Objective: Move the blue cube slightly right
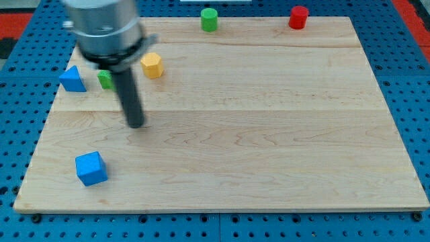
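A plain wooden board (269, 134) is laid on a blue perforated table (410, 60); no writing can be read. My tip (136, 125) is seen touching nothing, with the blue cube (91, 168) set below it, toward the view's left, well apart.

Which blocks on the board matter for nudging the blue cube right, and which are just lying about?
Belongs to the job:
- blue cube, near the view's bottom left
- my tip, above and right of it, not touching

Lying about:
- blue triangular block
- small green block
- yellow block
- green cylinder
- red cylinder
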Robot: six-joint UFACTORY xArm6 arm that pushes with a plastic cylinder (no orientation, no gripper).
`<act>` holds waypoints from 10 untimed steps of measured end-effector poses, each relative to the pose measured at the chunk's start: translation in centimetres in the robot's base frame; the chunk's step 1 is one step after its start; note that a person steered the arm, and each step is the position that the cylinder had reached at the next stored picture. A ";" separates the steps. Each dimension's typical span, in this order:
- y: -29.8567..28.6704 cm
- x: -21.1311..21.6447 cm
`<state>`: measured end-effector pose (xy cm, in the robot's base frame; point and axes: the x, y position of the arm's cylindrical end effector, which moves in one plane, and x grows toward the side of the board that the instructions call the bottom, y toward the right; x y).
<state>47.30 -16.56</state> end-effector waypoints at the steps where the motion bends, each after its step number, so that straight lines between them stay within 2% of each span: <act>1: -7.3 2.8; 2: -10.3 9.5; 3: -3.3 9.6; 5: 18.1 3.2; 7: 34.1 -1.0; 8: 36.6 -4.6; 9: 34.8 -3.2; 10: 34.6 0.4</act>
<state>47.71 17.99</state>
